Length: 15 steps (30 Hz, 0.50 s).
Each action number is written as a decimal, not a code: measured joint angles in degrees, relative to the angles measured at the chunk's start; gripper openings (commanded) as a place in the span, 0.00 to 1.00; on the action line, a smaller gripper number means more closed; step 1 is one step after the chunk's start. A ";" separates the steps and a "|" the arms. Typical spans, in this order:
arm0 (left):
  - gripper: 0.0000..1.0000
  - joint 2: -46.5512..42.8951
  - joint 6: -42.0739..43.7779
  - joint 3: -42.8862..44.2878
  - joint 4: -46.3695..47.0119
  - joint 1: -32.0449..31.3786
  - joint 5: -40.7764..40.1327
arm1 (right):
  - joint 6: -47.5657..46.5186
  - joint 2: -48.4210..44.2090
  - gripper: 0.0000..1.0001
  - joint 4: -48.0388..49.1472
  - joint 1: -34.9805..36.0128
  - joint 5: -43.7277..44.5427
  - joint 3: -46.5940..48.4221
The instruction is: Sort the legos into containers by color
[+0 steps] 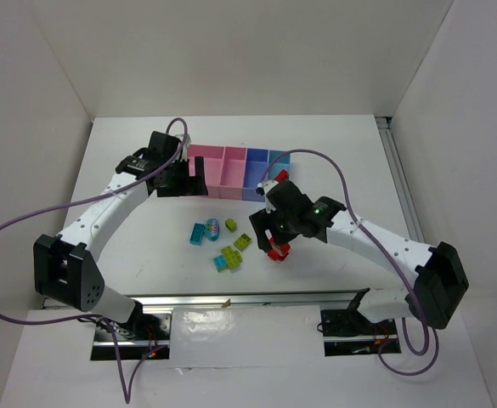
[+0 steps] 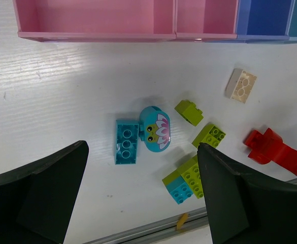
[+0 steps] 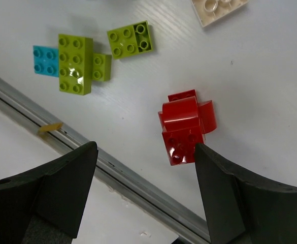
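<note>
The tray (image 1: 231,189) of four joined bins, two pink, one blue, one light blue, stands at mid-table; its front wall shows in the left wrist view (image 2: 97,35). My left gripper (image 1: 183,180) is open and empty, held high by the left pink bin (image 2: 143,198). Below it lie a teal brick (image 2: 126,142), a rounded teal piece (image 2: 155,128), lime bricks (image 2: 189,112) (image 2: 209,135), a lime-and-cyan cluster (image 2: 185,179), a beige brick (image 2: 241,85) and a red brick (image 2: 275,151). My right gripper (image 1: 272,241) is open above the red brick (image 3: 186,127), which sits between its fingers, nearer the right one (image 3: 239,203).
A metal rail (image 3: 118,173) runs along the table's near edge, close in front of the red brick. The lime-and-cyan cluster (image 3: 72,63), a lime brick (image 3: 130,39) and the beige brick (image 3: 217,7) lie beyond the right gripper. White walls enclose the table.
</note>
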 measured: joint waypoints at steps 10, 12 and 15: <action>0.99 0.00 0.09 0.00 0.02 0.00 0.00 | 1.20 2.25 0.84 -0.87 0.31 5.44 -0.28; 0.99 0.00 0.13 0.00 0.02 0.00 0.00 | 1.53 2.58 0.84 -0.92 0.31 6.01 -0.28; 0.99 0.00 0.17 0.00 0.02 0.00 0.00 | 1.86 3.04 0.80 -1.05 0.31 6.67 -0.33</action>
